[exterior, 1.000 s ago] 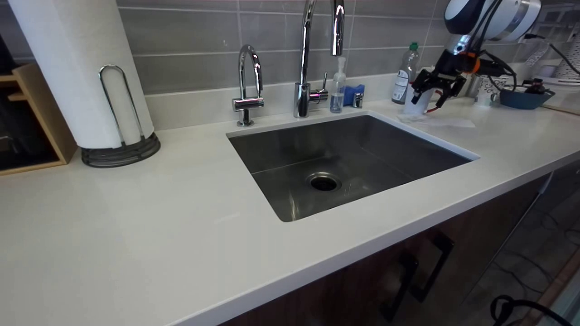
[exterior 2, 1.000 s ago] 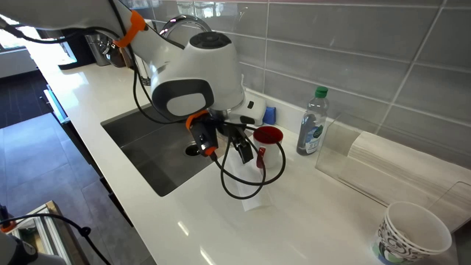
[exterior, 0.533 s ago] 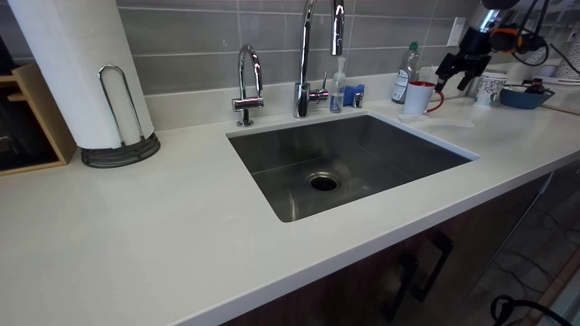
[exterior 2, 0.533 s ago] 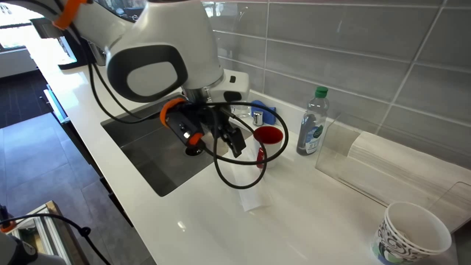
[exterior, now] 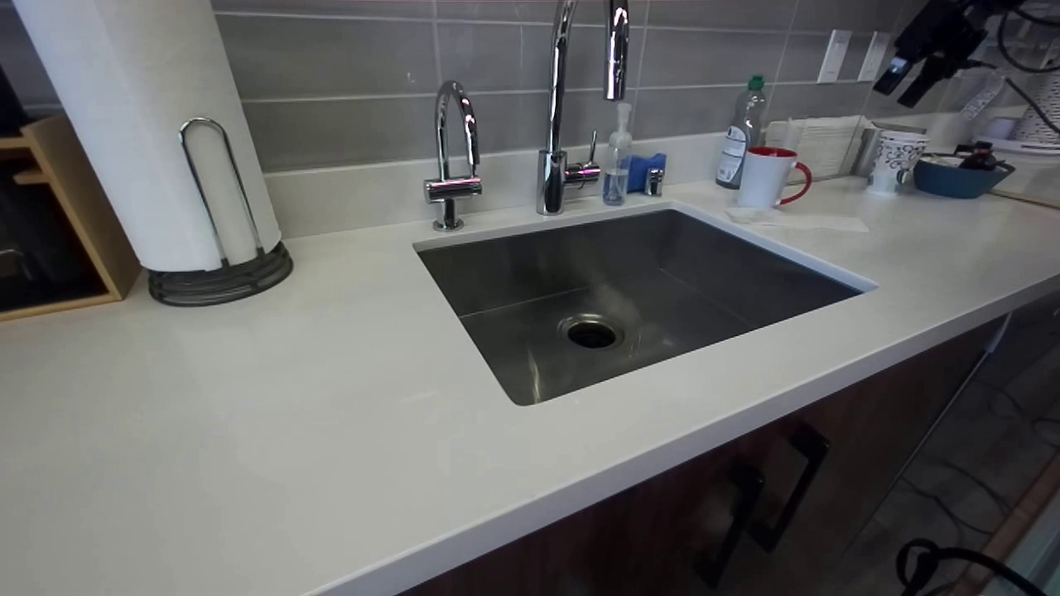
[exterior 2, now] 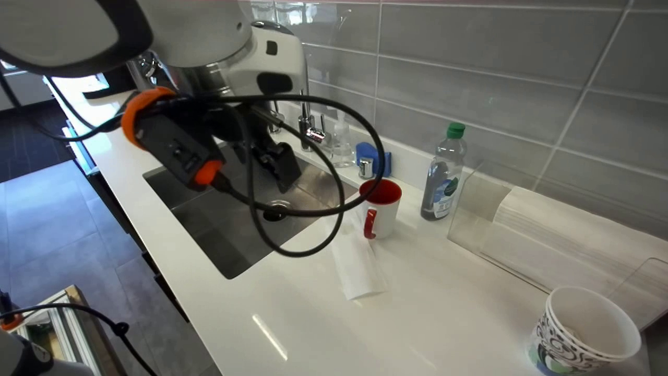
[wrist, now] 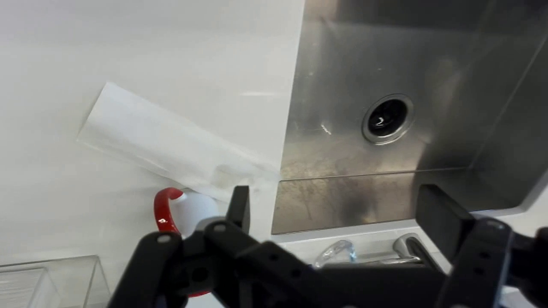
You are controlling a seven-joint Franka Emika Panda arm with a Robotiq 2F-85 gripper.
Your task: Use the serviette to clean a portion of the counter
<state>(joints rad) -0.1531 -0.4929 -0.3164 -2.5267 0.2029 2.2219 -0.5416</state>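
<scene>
End effector point(wrist: 336, 211): released. In the wrist view its jaws stand wide apart, with part of the sink point(wrist: 342, 81) visible between the tips. In both exterior views it hangs, tilted, raised above the tabletop point(wrist: 192, 55).

Serviette point(wrist: 162, 132): white, lying flat on the tabletop, just beside the sink. In the wrist view it runs aslant from the left toward the sink's edge; a greyish patch shows at the end by the sink. In an exterior view it lies to the right of the sink, on the near side of a mug point(exterior: 760, 182). Mug upright, white outside, red inside, red handle to the right. Contact between mug and serviette: cannot be told.

Other items on the tabletop, same view, left to right: paper roll point(exterior: 141, 141), upright on a black stand point(exterior: 219, 285); small tap point(exterior: 451, 191); tall tap point(exterior: 552, 184), at the sink's far side; pump bottle point(exterior: 616, 178); blue object point(exterior: 641, 175), kind unclear; green-capped bottle point(exterior: 735, 153), upright; stack of white paper point(exterior: 828, 141); patterned cup point(exterior: 896, 161), upright; blue bowl point(exterior: 952, 182) holding dark things point(exterior: 979, 157), too small to identify. Grey tiled wall point(exterior: 331, 62) along the far side.
</scene>
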